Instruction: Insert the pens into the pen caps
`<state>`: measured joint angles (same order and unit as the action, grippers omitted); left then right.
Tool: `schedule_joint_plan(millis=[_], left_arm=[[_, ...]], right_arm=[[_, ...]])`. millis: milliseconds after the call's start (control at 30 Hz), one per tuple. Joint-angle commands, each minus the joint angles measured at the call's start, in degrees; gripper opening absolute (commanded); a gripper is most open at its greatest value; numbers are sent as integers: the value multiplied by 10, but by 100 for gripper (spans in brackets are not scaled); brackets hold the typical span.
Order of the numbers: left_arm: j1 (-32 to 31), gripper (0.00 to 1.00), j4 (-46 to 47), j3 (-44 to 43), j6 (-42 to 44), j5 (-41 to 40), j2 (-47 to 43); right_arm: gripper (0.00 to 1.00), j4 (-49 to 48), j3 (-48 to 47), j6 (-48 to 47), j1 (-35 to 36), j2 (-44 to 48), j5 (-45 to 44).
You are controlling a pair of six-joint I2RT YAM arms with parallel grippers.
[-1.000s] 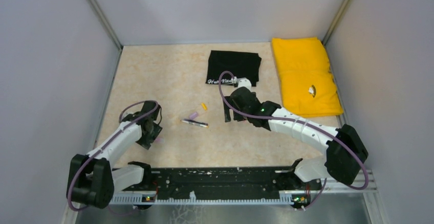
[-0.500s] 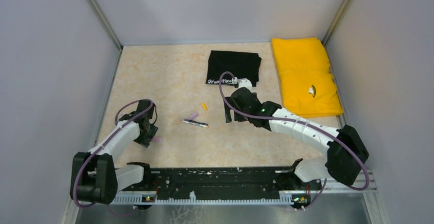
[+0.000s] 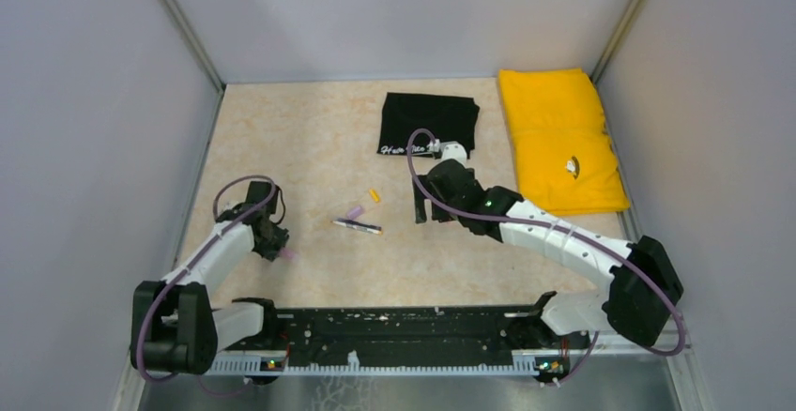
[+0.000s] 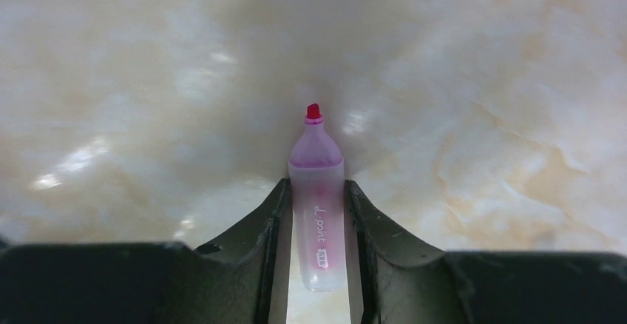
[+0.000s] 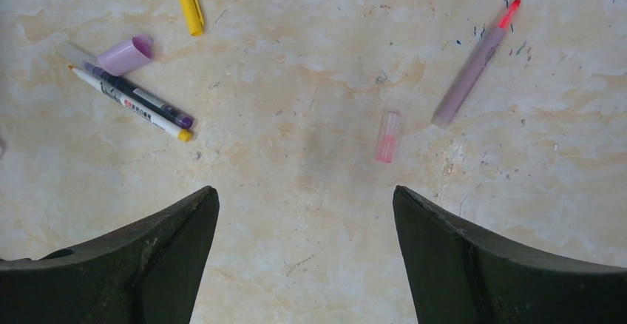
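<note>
Pens are still all uncapped. In the top view the pale pink pen (image 3: pixel 289 254) lies at the lower left of the table (image 3: pixel 310 129). Over the last second the left tool (image 3: pixel 279 248) has drawn its arm in and settled onto that pen, while the right tool (image 3: pixel 422 212) has barely shifted at mid-frame. Between them rest the black-and-white pen (image 3: pixel 358 227), purple cap (image 3: pixel 355 212) and yellow cap (image 3: pixel 375 196). In the left wrist view the fingers (image 4: pixel 270 228) press both sides of the pale barrel, clamped on it, its bare red tip pointing to the top of the frame. In the right wrist view that tool stands wide apart, holding nothing, above the red cap (image 5: pixel 387 137) at centre right and the reddish-pink pen (image 5: pixel 477 61) at upper right. I judge one pen is now secured and ready to be carried to a cap.
</note>
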<state>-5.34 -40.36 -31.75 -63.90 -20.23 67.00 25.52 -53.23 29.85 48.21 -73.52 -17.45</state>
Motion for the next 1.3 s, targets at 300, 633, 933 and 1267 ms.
schedule_joint_plan(millis=[300,633,933,1267], left_arm=[[1,27,277,32,253,296,-197],[-77,23,392,26,205,429,-169],[-189,23,426,-1,177,383,-121],[-190,22,438,-1,174,389,-110]], right_arm=[[87,-160,56,86,1,38,110],[83,-408,89,140,29,-24,241],[75,-480,71,127,48,-74,224],[63,-473,38,105,70,-128,240]])
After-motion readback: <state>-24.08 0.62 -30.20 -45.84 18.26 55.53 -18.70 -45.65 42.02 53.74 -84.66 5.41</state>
